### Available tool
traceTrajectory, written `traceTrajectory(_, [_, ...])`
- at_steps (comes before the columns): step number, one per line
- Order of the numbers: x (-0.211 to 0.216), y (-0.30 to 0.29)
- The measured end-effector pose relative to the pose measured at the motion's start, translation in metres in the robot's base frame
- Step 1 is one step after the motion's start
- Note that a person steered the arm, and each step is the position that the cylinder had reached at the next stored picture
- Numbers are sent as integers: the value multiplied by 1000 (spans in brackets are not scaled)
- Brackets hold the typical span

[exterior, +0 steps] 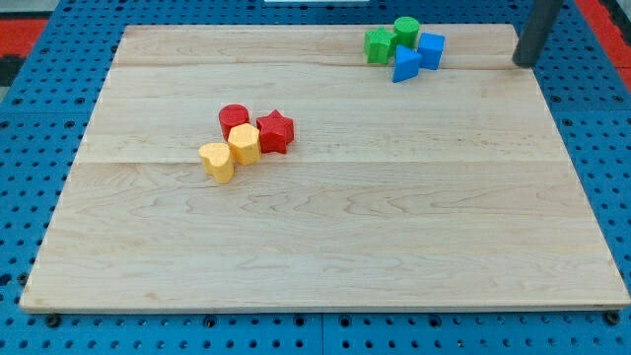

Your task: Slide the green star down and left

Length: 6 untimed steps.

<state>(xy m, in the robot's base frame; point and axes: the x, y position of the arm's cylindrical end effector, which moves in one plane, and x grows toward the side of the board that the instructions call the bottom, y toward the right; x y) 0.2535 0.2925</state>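
The green star point(380, 45) lies near the view's top, right of centre, on the wooden board point(325, 227). It touches a green cylinder point(406, 31) at its upper right and a blue triangular block point(405, 64) at its lower right. A blue cube point(431, 49) sits just right of those. My tip point(523, 63) is at the board's top right edge, well to the right of this cluster and apart from it.
A second cluster sits left of centre: a red cylinder point(234, 119), a red star point(275, 131), a yellow hexagonal block point(245, 144) and a yellow heart point(216, 162). A blue pegboard point(39, 118) surrounds the board.
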Motion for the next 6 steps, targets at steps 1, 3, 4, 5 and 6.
traceTrajectory(1, [-50, -55])
traceTrajectory(3, [-31, -179])
traceTrajectory(4, [4, -256])
traceTrajectory(5, [10, -272])
traceTrajectory(6, [56, -338])
